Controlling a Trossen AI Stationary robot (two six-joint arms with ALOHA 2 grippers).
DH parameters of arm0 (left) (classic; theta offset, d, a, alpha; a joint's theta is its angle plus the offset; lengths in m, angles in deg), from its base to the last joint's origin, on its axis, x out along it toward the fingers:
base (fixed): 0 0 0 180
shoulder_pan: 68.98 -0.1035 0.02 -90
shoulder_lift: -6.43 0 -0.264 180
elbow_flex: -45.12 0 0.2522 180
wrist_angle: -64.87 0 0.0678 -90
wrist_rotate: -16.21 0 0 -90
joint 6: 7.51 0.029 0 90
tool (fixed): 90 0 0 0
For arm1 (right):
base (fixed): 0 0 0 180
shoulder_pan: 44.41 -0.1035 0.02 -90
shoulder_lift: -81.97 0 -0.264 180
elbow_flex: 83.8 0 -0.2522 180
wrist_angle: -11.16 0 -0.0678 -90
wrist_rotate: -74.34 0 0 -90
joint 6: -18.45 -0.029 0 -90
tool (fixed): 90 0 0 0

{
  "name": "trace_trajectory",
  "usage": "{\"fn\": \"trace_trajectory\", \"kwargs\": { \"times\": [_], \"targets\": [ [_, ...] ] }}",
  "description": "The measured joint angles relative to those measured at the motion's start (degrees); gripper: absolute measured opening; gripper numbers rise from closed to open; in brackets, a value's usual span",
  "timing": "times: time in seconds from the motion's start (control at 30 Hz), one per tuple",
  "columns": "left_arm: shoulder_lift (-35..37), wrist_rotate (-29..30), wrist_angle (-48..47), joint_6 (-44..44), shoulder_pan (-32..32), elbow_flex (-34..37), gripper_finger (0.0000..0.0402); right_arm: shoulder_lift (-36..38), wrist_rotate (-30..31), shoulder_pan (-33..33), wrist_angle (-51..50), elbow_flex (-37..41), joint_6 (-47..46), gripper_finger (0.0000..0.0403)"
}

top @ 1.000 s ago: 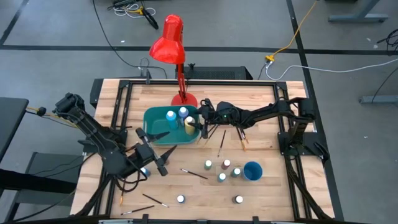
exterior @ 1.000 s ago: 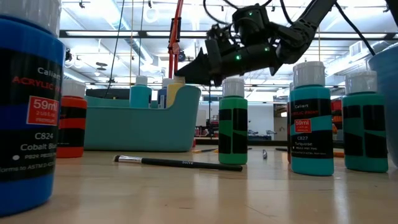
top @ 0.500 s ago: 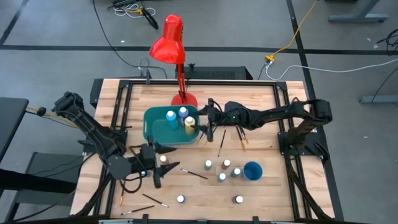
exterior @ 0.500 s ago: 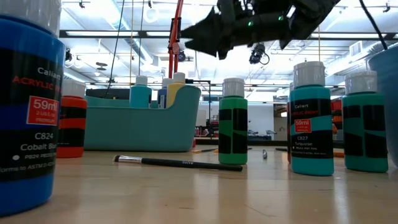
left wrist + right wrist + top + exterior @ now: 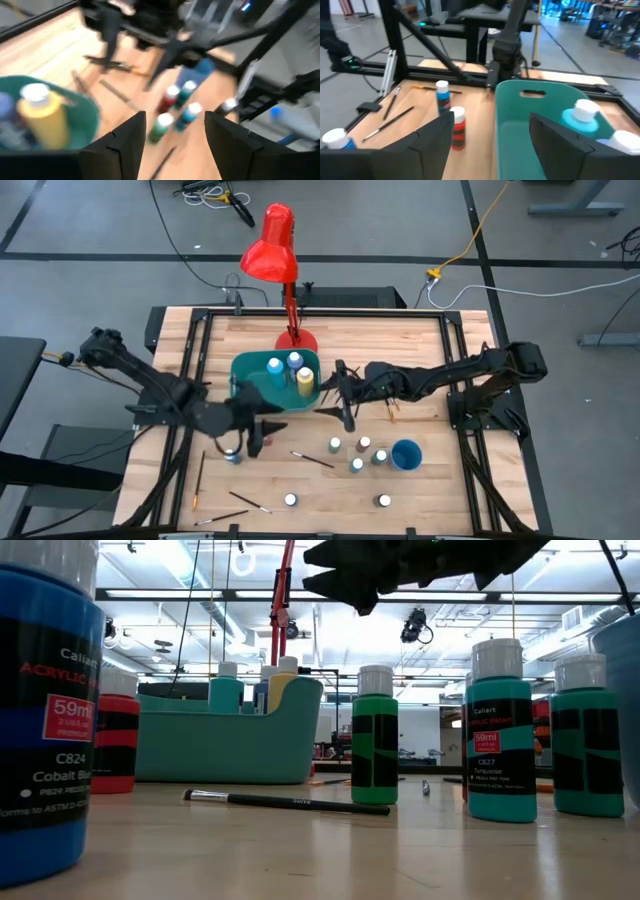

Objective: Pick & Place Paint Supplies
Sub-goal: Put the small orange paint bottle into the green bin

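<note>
1. Your teal bin (image 5: 258,380) holds three bottles (image 5: 290,367); at least seven bottles (image 5: 357,454) and several brushes (image 5: 312,460) remain on the table (image 5: 420,340).
2. Right gripper (image 5: 340,392): empty, fingers spread wide, raised just off the bin's corner; loose bottle cluster near, toward the front edge.
3. Left gripper (image 5: 268,425): empty, spread, beside a red bottle (image 5: 457,128) and a blue one (image 5: 232,454).

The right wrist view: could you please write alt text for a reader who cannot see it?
The right gripper, fingers open and empty, faces a teal bin holding white-capped paint bottles. Beside the bin, two more bottles stand on the wooden table, with thin paintbrushes lying farther off.
</note>
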Motion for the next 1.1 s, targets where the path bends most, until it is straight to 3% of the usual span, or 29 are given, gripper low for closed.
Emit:
{"fn": "trace_trajectory", "kwargs": {
  "times": [0.23, 0.43, 0.73, 0.93, 1.1],
  "targets": [
    [-6.27, -6.05, -24.79, -2.7, -4.96, -10.95, 0.0204, 0.02, 0.12, -1.57, -2.48, -0.02, -0.98, 0.0263],
    [-12.47, -13.89, -26.24, -0.16, -5.13, -11.07, 0.0217, 0.02, 0.13, -2.24, -6.29, -0.02, -3.58, 0.0263],
    [-21.94, -22.84, -29.94, -1.48, -5.7, -11.1, 0.0288, 0.01, 0.14, -4.53, -10.16, -0.04, -7.65, 0.0263],
    [-24.89, -23.66, -39.12, -5.36, -6.91, -11.1, 0.0301, 0.0, 0.1, -6.07, -10.88, -0.07, -7.39, 0.0263],
    [-24.74, -25.55, -37.66, -8.25, -8.36, -11.16, 0.0298, 0.0, 0.13, -6.2, -10.83, -0.07, -7.03, 0.0263]
  ]
}}
